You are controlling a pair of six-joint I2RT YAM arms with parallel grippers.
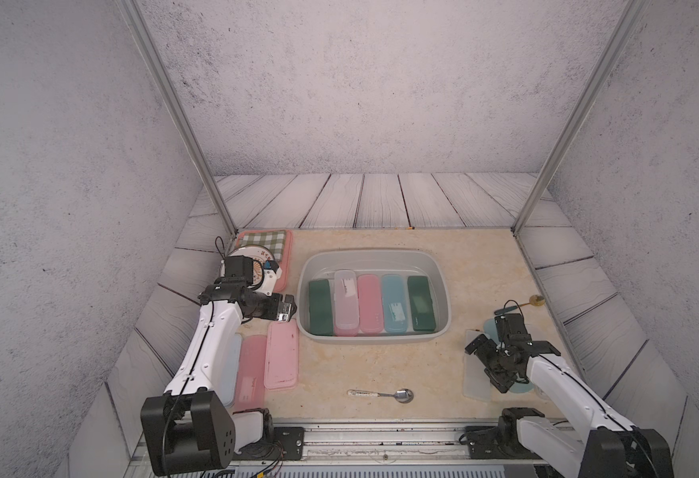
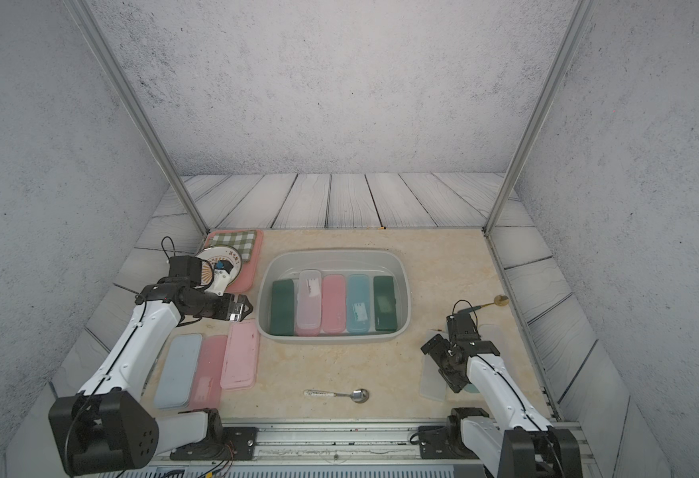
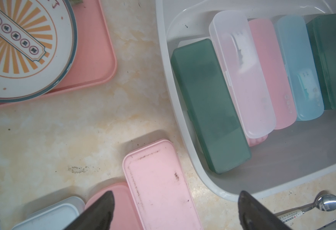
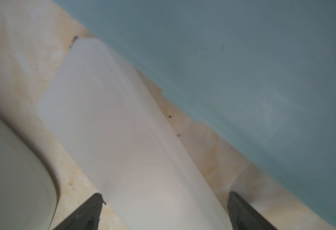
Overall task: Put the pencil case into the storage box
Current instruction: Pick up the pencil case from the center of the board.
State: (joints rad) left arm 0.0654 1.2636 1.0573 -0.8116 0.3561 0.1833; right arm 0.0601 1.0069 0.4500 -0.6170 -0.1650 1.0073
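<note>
- Watching from the right side, the likeliest slip is here: the right gripper (image 4: pixel 163 209) has its jaws spread wide either side of the long frosted white plastic pencil case (image 4: pixel 123 129), which lies flat on the cream marble-look tabletop (image 1: pixel 381 364), not yet gripped.
- One of its fingers (image 4: pixel 242 211) stands in the narrow strip beside the teal-blue plastic case (image 4: pixel 242 59). Closing askew could shove that neighbour, or pinch only a smooth edge that slides out.
- The light grey rounded plastic storage box (image 1: pixel 381 337) already holds five cases side by side, with bare floor only along its near wall. A sixth would probably lie on top or lean on the sloping wall.
- The left gripper (image 1: pixel 289 308), open and empty, hangs just beside the box's left rim, above the opaque light pink case (image 1: pixel 282 356). Both arms reaching in together could meet.
- Table between the box and the metal spoon (image 1: pixel 385 394) is open for the carry.
</note>
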